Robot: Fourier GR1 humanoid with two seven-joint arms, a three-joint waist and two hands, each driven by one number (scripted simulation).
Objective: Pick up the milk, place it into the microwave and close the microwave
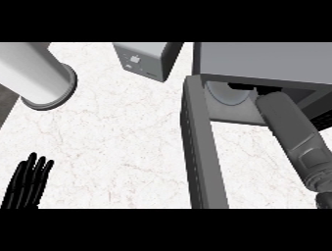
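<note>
The left hand (27, 182) is resting open at the near left edge, fingers straight and pointing up. The right forearm (298, 139) is reaching far into the open microwave (270, 61) – its hand is hidden inside, so I cannot tell its state. The microwave door (201, 147) is standing open toward the near side. A grey box is sitting on the counter (118, 137) just left of the microwave – a whitish cylinder (35, 73) is standing at far left.

The microwave (270, 63) cavity is filled by the right forearm (298, 142); its open door (201, 147) walls off the table's (125, 137) bare middle.
</note>
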